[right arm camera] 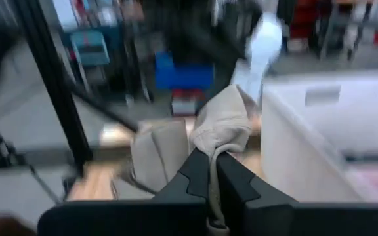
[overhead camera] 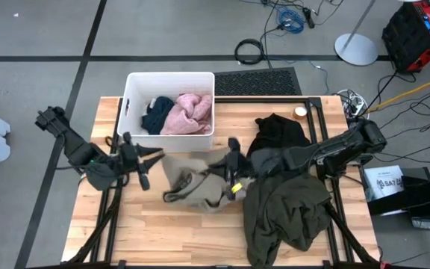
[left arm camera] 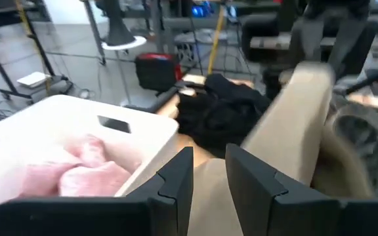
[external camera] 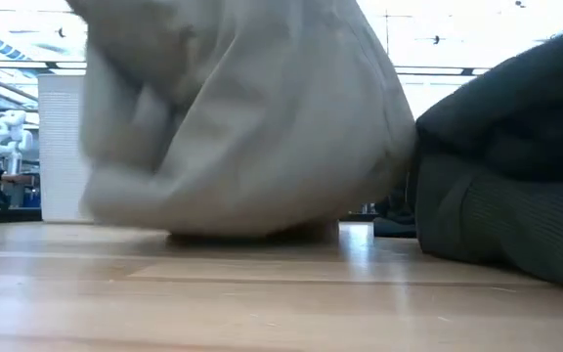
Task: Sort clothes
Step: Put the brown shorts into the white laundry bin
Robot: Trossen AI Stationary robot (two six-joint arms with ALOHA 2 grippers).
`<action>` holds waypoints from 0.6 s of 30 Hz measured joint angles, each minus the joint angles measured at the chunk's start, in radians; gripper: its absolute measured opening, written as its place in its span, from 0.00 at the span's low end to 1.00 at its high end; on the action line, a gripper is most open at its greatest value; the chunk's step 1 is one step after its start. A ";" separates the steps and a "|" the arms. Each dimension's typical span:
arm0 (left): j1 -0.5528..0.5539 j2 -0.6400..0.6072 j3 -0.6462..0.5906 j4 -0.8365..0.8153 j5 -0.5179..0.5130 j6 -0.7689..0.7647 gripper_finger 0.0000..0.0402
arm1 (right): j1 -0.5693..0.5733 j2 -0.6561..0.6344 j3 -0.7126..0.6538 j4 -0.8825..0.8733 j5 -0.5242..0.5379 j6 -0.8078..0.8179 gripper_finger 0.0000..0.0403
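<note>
A tan khaki garment (overhead camera: 196, 183) hangs from my raised right gripper over the table's middle, its bottom on the wood in the low view (external camera: 242, 127). My right gripper (overhead camera: 231, 159) is shut on its right part. My left gripper (overhead camera: 154, 159) is open just left of the tan garment; its fingers (left arm camera: 176, 187) hold nothing. A dark olive garment (overhead camera: 284, 213) lies heaped at the near right. A black garment (overhead camera: 278, 131) lies behind it. Navy (overhead camera: 157, 116) and pale pink (overhead camera: 189, 113) garments lie in the white bin (overhead camera: 131, 104). My right gripper pinches a bunched fold of the tan garment (right arm camera: 223, 131) between its two shut fingers. It comes from the table's right, about level. The pinched fold stands raised above the fingers, and the rest of the garment trails down onto the table.
The white bin stands at the table's far edge, left of centre. A small round object (overhead camera: 300, 112) sits at the far right. Bare wood (overhead camera: 125, 232) lies at the near left. Black frame rails (overhead camera: 316, 127) run along the table's right side.
</note>
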 joint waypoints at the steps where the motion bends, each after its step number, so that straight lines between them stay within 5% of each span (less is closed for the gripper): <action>1: -0.007 -0.017 -0.010 -0.002 -0.020 -0.003 0.25 | -0.014 -0.019 0.005 0.021 -0.020 -0.012 0.00; 9: -0.052 -0.087 -0.055 0.003 -0.068 -0.002 0.25 | -0.179 -0.059 0.211 0.043 -0.157 -0.118 0.00; 18: -0.065 -0.106 -0.058 -0.005 -0.067 0.052 0.25 | -0.410 0.121 0.716 0.063 -0.406 -0.122 0.00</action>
